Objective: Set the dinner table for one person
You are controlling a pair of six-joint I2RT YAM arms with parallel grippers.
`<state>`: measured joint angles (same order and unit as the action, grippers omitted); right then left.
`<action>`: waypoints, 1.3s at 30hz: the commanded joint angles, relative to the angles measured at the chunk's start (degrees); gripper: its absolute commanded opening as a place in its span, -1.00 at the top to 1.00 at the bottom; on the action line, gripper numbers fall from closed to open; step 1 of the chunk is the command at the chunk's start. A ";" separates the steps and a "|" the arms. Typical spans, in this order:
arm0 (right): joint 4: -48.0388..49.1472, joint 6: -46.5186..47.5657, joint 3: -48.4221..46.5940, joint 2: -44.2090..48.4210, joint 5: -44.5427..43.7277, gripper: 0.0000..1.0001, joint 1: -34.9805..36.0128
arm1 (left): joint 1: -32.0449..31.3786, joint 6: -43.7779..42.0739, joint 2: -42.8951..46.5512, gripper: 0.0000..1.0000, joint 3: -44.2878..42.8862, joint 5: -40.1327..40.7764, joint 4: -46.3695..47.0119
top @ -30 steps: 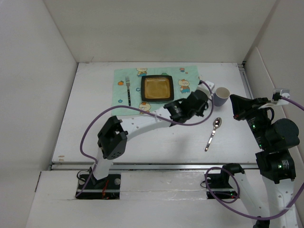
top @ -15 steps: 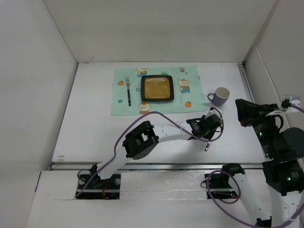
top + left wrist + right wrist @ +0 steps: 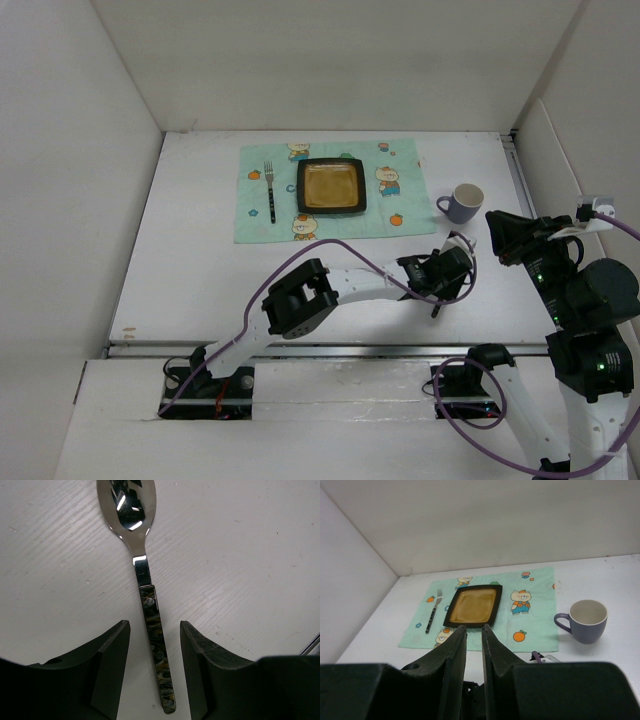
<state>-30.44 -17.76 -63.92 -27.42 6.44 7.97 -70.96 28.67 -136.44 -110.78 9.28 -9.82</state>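
The white dinner table [image 3: 200, 270] carries a mint-green placemat [image 3: 410, 205] with a dark square plate [image 3: 331, 187] and a fork [image 3: 269, 190] on it. A spoon [image 3: 145, 580] with a mottled dark handle lies flat on the table, right of the mat. My left gripper [image 3: 155, 630] is open and low over the spoon, one finger on each side of the handle, not touching it. In the top view the left gripper [image 3: 447, 272] covers most of the spoon. My right gripper [image 3: 474, 627] is slightly open and empty, raised at the right [image 3: 500, 235].
A purple mug [image 3: 465, 202] stands upright right of the mat, just beyond the left gripper; it also shows in the right wrist view [image 3: 585, 620]. White walls close the table at the left, back and right. The left arm's purple cable loops over the table's front.
My left arm swung from the mat's right edge forward and down onto the spoon, then settled lower over its handle. My right arm shifted slightly at the right.
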 commanded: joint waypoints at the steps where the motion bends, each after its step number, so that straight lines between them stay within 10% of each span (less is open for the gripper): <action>1: 0.47 0.97 -0.42 0.26 0.24 0.51 0.47 | -1.20 0.60 -1.98 0.18 -3.47 1.44 -0.72; 8: 0.55 0.88 -1.56 0.79 0.33 0.49 0.47 | -2.25 1.13 -7.42 0.31 -6.90 7.50 -6.33; 13: 1.26 0.62 -2.26 0.96 1.03 0.48 0.47 | -3.84 1.57 -9.28 0.87 -8.22 14.53 -9.59; 18: 1.26 0.62 -3.23 1.05 0.68 0.47 0.47 | -5.15 2.79 -8.23 1.00 -4.55 23.05 -12.58; 31: -1.64 0.44 -7.71 4.48 -1.52 0.46 0.47 | 3.36 7.63 28.15 1.00 24.65 18.06 5.07; 39: -3.23 0.01 -6.48 5.01 -1.34 0.47 0.47 | 17.33 4.91 13.16 1.00 -3.22 12.78 -1.93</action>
<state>-32.32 -17.76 -70.32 -22.11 5.32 7.97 -55.96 34.81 -117.21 -102.89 23.97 -9.98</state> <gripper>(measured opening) 0.266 0.124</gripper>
